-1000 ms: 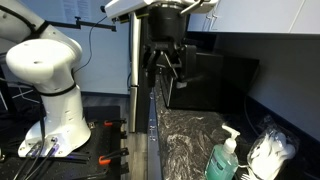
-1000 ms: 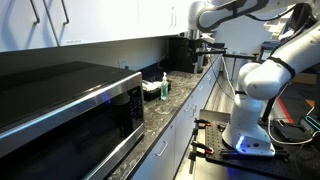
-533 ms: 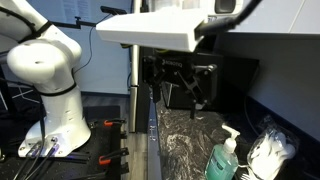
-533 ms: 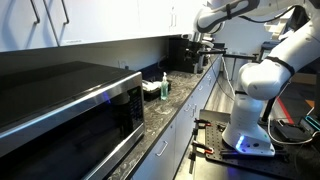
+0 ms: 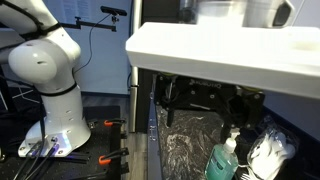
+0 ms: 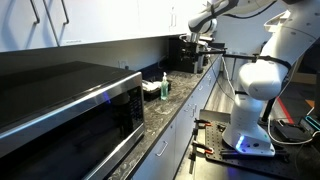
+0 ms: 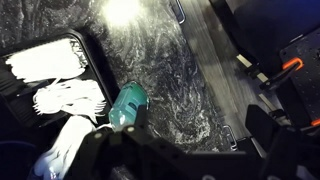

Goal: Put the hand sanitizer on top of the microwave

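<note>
The hand sanitizer is a teal pump bottle standing on the dark marbled counter, seen in both exterior views (image 5: 221, 160) (image 6: 165, 85) and in the wrist view (image 7: 128, 107). The black microwave (image 6: 60, 110) sits further along the counter, nearest the camera. My gripper (image 7: 197, 136) is open and empty, hanging above the counter with the bottle off to one side of its fingers, apart from them. It shows under the white arm link in an exterior view (image 5: 200, 100) and high above the counter's far end in an exterior view (image 6: 196, 42).
A crumpled white bag (image 5: 270, 152) (image 7: 70, 102) lies right beside the bottle. A black tray with white contents (image 7: 45, 65) is past it. A dark appliance (image 6: 185, 52) stands at the counter's far end. The robot base (image 6: 248, 120) is on a black board beside the counter.
The arm has swung along the counter toward the bottle; its white link now fills the upper frame of an exterior view and the gripper sits lower and closer to the sanitizer.
</note>
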`<state>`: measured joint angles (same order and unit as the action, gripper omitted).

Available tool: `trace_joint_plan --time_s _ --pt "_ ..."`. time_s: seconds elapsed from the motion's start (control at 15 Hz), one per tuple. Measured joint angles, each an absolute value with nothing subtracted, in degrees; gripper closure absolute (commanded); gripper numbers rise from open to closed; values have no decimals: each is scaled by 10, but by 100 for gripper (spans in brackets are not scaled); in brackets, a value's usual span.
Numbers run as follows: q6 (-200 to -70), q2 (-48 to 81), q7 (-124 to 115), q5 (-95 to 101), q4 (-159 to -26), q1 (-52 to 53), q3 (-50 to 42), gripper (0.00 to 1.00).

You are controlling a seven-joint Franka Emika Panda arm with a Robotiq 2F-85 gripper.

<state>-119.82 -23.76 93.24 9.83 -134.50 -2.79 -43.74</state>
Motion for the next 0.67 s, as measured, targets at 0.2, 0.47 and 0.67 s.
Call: trace_joint_plan --time_s 0.2,0.47,0.67 --pt "-1198 -173 992 49 -1305 -29 -444 0" --pt "-1198 -116 1010 16 -1281 -48 -423 0" --pt "-1198 -118 1010 16 -1282 -58 -416 0"
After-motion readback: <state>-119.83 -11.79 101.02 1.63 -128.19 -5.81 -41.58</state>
